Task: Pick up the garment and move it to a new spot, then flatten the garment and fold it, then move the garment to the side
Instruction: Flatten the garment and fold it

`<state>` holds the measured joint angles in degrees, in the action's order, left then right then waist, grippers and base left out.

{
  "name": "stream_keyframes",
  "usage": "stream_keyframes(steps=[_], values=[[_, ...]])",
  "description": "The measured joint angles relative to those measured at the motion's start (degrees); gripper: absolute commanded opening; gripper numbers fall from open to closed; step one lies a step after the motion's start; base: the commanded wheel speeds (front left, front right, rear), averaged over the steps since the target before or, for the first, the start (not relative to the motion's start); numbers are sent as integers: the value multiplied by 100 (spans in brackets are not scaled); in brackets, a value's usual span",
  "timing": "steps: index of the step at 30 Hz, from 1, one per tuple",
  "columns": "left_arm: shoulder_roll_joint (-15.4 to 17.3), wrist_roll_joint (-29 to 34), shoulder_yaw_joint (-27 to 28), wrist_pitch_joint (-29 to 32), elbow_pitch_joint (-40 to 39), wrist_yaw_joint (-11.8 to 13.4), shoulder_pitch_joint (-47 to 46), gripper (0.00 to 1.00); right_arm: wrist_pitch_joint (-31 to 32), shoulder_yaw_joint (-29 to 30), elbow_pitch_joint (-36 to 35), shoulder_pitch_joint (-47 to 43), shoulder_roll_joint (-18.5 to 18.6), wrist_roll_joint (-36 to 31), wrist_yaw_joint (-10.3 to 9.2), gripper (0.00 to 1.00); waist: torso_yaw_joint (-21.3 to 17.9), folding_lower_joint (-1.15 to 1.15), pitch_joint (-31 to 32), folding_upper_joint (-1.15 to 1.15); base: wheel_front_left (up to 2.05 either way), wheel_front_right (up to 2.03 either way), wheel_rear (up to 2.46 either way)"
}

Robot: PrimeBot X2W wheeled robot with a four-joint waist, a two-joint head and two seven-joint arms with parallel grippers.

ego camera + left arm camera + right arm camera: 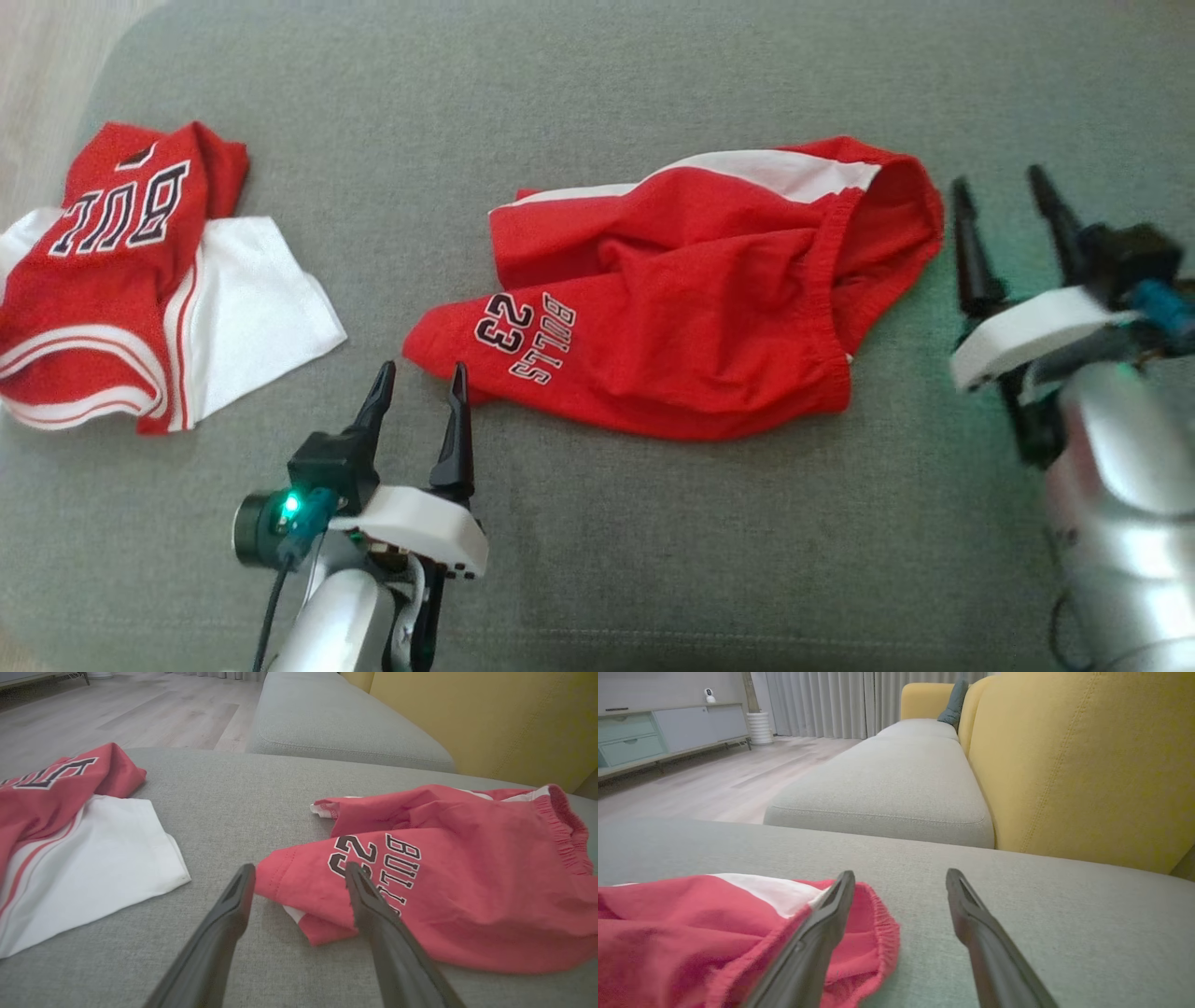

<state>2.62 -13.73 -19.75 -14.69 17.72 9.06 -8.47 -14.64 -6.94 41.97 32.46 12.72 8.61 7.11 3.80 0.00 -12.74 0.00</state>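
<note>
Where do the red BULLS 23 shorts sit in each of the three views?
Head view: red BULLS 23 shorts at centre of the grey cushion.
Left wrist view: right half, printed leg corner between the fingertips of the left gripper.
Right wrist view: lower left, partly covered by a finger of the right gripper.
Shared landmark: the gathered elastic waistband at the shorts' right end.

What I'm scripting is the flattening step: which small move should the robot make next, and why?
Probably move the right gripper left and pinch the waistband of the garment. Both grippers stand open, the garment lies rumpled and loose on the grey cushion, and a hem corner shows between the left fingers, while the right gripper hangs beside the waistband.
</note>
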Motion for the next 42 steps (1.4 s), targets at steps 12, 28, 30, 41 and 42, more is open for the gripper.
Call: stream_keyframes(steps=[12, 28, 30, 41, 42], values=[[1, -4, 5, 0, 52, -5, 40, 100, 0, -1436, -1009, -1519, -116, 630, 0, 100, -111, 0, 209, 0, 0, 0, 0], [1, -3, -2, 0, 86, -57, 140, 100, 0, -1717, -1023, -1449, -62, 1165, 0, 100, -23, 0, 201, 0, 0, 0, 0], [1, -3, -3, 0, 81, -57, 139, 100, 1, -1608, -973, -1256, -127, 1180, 0, 100, -11, 0, 163, 0, 0, 0, 0], [1, -4, -166, 0, 76, -47, 80, 100, 0, -855, 335, 64, -458, 1567, 0, 100, 128, 0, -126, 0, 0, 0, 0], [0, -4, -183, 0, 76, -46, 61, 100, 0, -803, 493, 169, -479, 1608, 0, 100, 149, 0, -156, 0, 0, 0, 0]])
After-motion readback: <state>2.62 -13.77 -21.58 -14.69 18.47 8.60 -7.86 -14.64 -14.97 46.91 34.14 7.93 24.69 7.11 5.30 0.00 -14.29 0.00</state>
